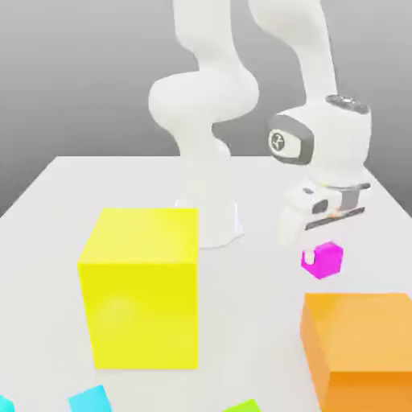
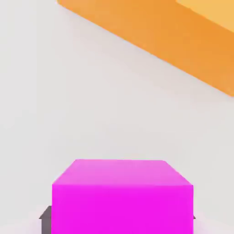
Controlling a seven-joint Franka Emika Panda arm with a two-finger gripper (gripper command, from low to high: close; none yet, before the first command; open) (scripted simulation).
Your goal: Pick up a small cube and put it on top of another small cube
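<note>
Exterior view: the glossy white arm's gripper (image 1: 324, 233) pinches the small cube (image 1: 323, 260), matte magenta, above the table (image 1: 48, 201) beside the large orange cube (image 1: 362, 346); a large yellow cube (image 1: 141, 286) stands apart. Hand view: the small cube's flat top (image 2: 121, 194) fills the foreground, the orange cube's edge (image 2: 160, 32) beyond.

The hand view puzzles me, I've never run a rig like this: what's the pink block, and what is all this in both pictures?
The white machine is a jointed robot arm, in a simulation. The exterior view looks at it from off the arm; the hand view comes from a camera on its hand. Its pincer is shut on the small magenta cube, held above the white table; that is the pink block. Also there: a big yellow cube, a big orange cube, small cyan cubes and a small green cube.
</note>
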